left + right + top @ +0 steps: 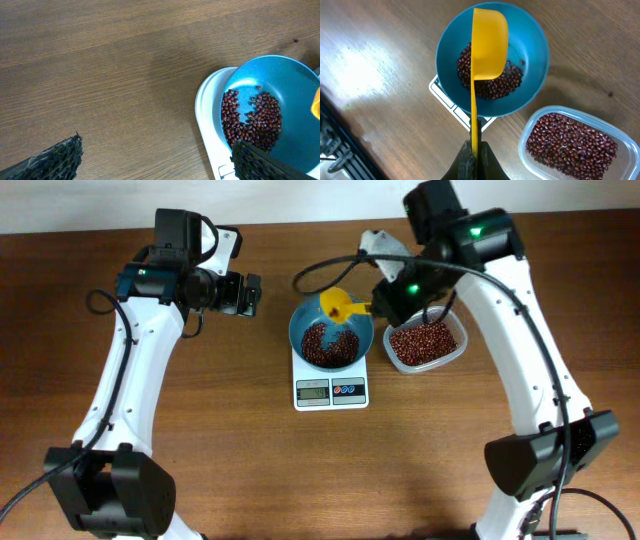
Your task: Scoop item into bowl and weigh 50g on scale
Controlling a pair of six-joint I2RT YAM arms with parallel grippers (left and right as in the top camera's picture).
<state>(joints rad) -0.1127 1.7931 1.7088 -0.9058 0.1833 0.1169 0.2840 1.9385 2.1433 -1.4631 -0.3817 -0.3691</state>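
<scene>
The teal bowl (331, 332) stands on the white scale (331, 390) and holds a heap of red-brown beans (490, 75). A yellow scoop (489, 42) hangs over the bowl, turned with its back to the right wrist camera. My right gripper (475, 146) is shut on the scoop's thin handle. More beans (422, 342) fill the clear container to the right of the scale. My left gripper (155, 160) is open above bare table just left of the scale (207, 107), one of its fingers (265, 162) overlapping the bowl (280, 90) in that view.
The clear plastic container (620, 137) sits close to the bowl's right side. A black cable (325, 270) loops above the bowl's back edge. Both arms reach in from the table's front edge.
</scene>
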